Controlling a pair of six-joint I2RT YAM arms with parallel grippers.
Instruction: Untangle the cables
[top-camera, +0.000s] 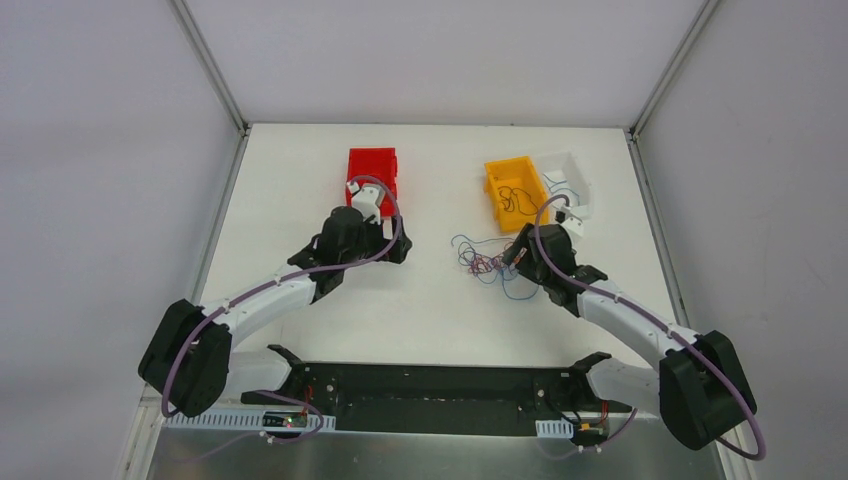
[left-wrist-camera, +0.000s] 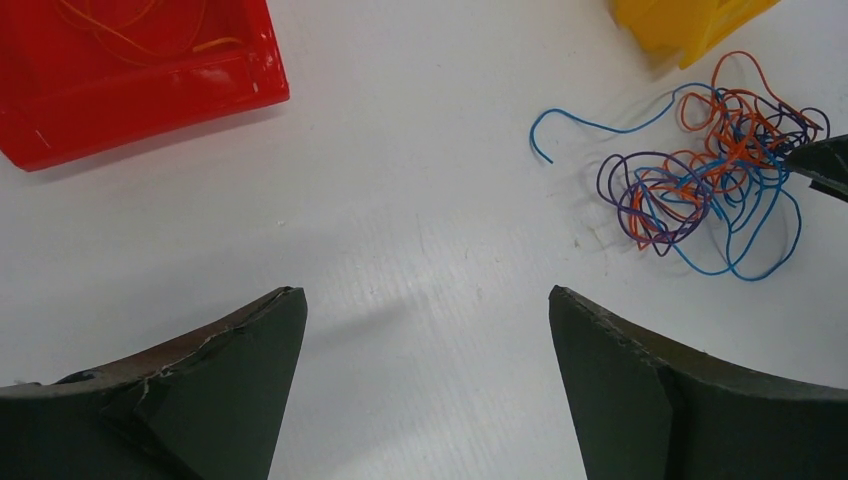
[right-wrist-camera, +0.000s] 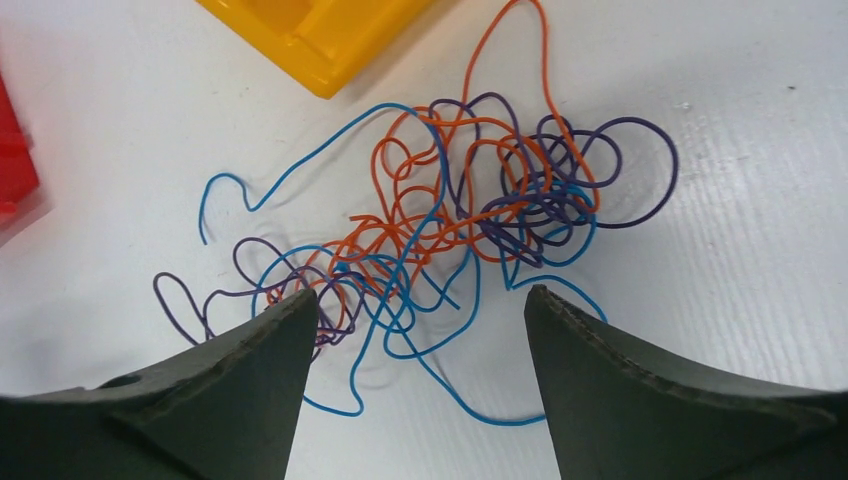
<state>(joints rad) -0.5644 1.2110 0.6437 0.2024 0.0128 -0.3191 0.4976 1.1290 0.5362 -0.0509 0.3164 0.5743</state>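
Note:
The cables (right-wrist-camera: 450, 220) lie as a loose tangle of orange, blue and purple strands on the white table, also seen as the cables (top-camera: 485, 262) and the cables (left-wrist-camera: 700, 175). My right gripper (right-wrist-camera: 420, 292) is open just above the tangle's near edge. Blue loops lie on the table between its fingers, and nothing is gripped. From above, the right gripper (top-camera: 515, 255) sits at the right side of the tangle. My left gripper (left-wrist-camera: 425, 295) is wide open over bare table, left of the tangle and apart from it, with the left gripper (top-camera: 395, 248) near the red bin.
A red bin (top-camera: 372, 170) with orange strands stands at the back left. A yellow bin (top-camera: 513, 188) and a white bin (top-camera: 567, 180) stand at the back right, both holding loose strands. The yellow bin (right-wrist-camera: 310, 30) is just beyond the tangle.

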